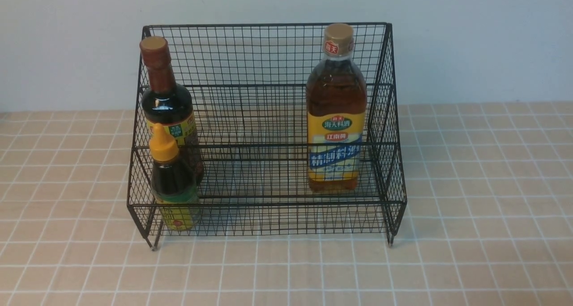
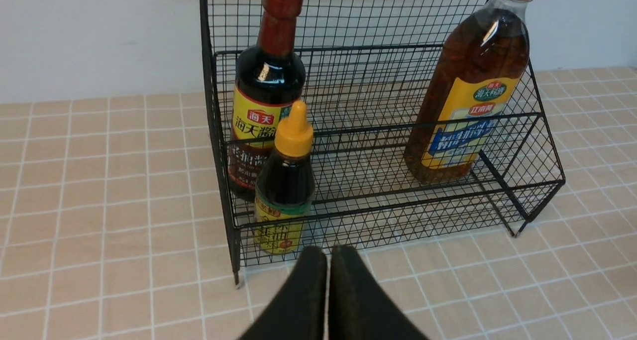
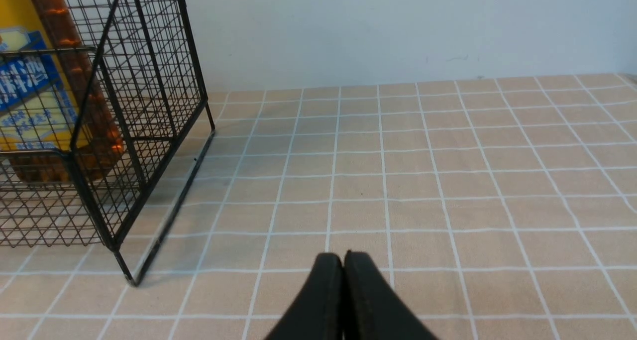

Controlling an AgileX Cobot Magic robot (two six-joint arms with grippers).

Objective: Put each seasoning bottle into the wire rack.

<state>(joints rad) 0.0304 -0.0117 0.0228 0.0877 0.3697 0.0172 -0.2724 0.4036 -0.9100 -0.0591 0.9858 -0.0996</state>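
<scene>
Seasoning bottles: all three stood inside the wire rack (image 1: 268, 204).
Amber bottle (image 1: 335, 95): positioned in the rear tier toward the right end of the rack; tan cap fitted; yellow-and-blue label facing forward.
Dark long-necked bottle (image 1: 166, 102): positioned in the rear tier at the left end; reddish-brown cap fitted; lower label partly hidden by the small bottle.
Small dark bottle (image 1: 174, 185): positioned in the front tier at the left end, in front of the long-necked bottle; yellow nozzle cap (image 1: 163, 145) pointing up; lower body behind the front mesh.
Rack: black wire mesh, stepped, with a tall back; feet resting on the tabletop (image 1: 286, 274); wide gap between the amber bottle and the two dark bottles.
Left gripper (image 2: 329, 253): closed, with nothing between the fingertips; visible in the left wrist view only.
Right gripper (image 3: 342, 258): closed and empty; visible in the right wrist view only, apart from the rack.
Tabletop surface: light brown with a grid of white lines.
Background: plain pale wall (image 1: 483, 41) behind the rack.
</scene>
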